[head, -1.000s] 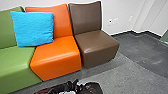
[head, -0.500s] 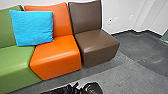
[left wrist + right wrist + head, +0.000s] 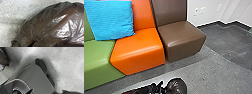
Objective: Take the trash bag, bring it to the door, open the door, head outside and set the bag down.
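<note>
The dark, shiny trash bag [image 3: 176,86] shows at the bottom edge of the head view, with gathered black folds beside its rounded part. In the left wrist view the brown-black bag [image 3: 50,23] lies close to the camera against grey speckled floor, its creases running together at a gathered spot. My left wrist is thus close over the bag. A dark brown shape in a corner of the right wrist view may be part of the bag; I cannot tell.
A green seat [image 3: 99,57], an orange seat [image 3: 139,51] and a brown seat [image 3: 181,37] stand in a row along the white wall [image 3: 209,15]. A blue cushion [image 3: 111,21] leans on the seats. Grey floor [image 3: 204,75] extends to the right.
The head camera has moved, so seats and wall sit higher in its view. The bag's rounded part shows more fully at the bottom edge.
</note>
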Controlling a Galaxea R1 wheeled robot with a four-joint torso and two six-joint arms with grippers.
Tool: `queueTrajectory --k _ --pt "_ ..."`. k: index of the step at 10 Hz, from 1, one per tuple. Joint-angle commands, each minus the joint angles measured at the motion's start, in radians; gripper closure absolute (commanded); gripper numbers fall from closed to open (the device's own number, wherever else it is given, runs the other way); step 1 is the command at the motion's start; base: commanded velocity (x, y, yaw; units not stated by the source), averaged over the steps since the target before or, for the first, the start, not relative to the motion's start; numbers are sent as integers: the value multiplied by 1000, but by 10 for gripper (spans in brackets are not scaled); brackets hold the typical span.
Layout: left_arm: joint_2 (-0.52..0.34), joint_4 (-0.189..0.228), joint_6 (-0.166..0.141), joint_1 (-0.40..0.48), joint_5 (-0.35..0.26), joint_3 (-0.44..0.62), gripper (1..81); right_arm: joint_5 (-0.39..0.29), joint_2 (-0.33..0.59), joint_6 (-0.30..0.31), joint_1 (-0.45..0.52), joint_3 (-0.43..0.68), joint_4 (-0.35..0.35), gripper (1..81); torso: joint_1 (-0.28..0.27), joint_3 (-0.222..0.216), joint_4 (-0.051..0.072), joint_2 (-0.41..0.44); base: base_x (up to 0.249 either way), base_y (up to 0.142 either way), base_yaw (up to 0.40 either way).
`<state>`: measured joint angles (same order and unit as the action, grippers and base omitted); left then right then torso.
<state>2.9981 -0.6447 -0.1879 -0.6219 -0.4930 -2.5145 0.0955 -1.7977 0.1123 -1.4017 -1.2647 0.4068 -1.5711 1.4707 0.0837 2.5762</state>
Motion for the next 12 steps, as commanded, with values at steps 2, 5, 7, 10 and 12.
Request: queueTrajectory --k 2,5,7,10,12 --pt "7 -20 -1 92 -72 13 10 -82 65 0 23 15 9 10 0 -2 0 0 0 0 0" --pt "12 -20 -1 89 -72 13 10 -82 68 0 22 15 9 10 0 67 0 0 0 0 0" --pt "21 -20 1 86 -68 8 10 -83 68 0 20 12 9 10 0 69 0 0 0 0 0" --pt "33 -13 2 38 1 5 10 -83 70 0 19 12 9 10 -1 84 0 0 0 0 0" --pt "39 -10 5 17 -1 11 10 -85 70 0 22 16 9 10 -1 84 0 0 0 0 0"
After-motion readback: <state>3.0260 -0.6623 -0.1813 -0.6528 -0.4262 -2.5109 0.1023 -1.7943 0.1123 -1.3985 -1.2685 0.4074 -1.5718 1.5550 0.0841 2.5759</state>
